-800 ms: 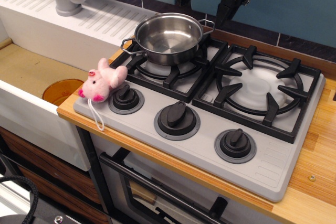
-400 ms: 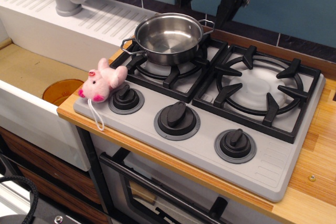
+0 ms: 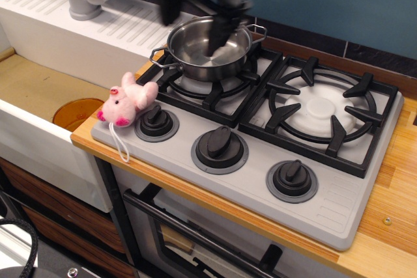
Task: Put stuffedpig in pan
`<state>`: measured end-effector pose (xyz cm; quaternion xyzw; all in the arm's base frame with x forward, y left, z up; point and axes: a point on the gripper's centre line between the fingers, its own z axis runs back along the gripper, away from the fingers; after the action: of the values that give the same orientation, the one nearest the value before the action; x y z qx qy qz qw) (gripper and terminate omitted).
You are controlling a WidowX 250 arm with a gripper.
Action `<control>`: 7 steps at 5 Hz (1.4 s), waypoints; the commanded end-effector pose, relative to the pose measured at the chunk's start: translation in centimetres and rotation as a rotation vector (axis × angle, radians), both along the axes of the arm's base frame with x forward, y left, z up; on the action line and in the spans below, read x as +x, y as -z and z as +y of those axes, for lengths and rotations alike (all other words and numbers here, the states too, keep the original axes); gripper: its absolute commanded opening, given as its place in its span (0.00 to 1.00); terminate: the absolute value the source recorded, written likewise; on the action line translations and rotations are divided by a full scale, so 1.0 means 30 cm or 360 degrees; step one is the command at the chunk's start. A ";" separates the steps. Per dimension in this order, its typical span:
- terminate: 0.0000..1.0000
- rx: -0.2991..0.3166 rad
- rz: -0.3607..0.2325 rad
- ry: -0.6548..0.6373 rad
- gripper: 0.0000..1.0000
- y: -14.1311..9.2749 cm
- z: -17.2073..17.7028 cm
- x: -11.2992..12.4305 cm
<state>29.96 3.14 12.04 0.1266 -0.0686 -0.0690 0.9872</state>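
Pig (image 3: pixel 127 104) lies on the grey front-left corner of the stove (image 3: pixel 339 209), touching the leftmost knob (image 3: pixel 156 122), its white string trailing toward the bench (image 3: pixel 391 219) edge. Untouched, same spot as in the earlier views.

Pan (image 3: pixel 210 47) sits on the rear-left burner, empty, also unmoved.

Change: the arm, a moment ago parked high at the back right near the blue wall, has swung left and now hangs over the pan. Pincer (image 3: pixel 195 8) is motion-blurred; two dark fingers appear spread with nothing between them, one reaching down in front of the pan's hollow. Reads as wide and empty, though the blur limits certainty.

Judgement: approach phase only. The arm is travelling toward the pig; pickup not yet begun, and the pig is well apart from the pincer.
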 end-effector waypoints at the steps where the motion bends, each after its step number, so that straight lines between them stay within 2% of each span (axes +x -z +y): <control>1: 0.00 0.0195 -0.0240 0.0064 1.00 0.009 0.088 -0.032; 3: 0.00 0.0175 -0.0254 0.0159 1.00 0.125 0.218 -0.005; 4: 0.00 0.0191 -0.0245 0.0158 1.00 0.154 0.263 -0.009; 7: 0.00 0.0175 -0.0162 0.0060 1.00 0.219 0.286 -0.065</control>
<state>27.44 11.38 4.88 0.1770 -0.1070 -0.0846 0.9747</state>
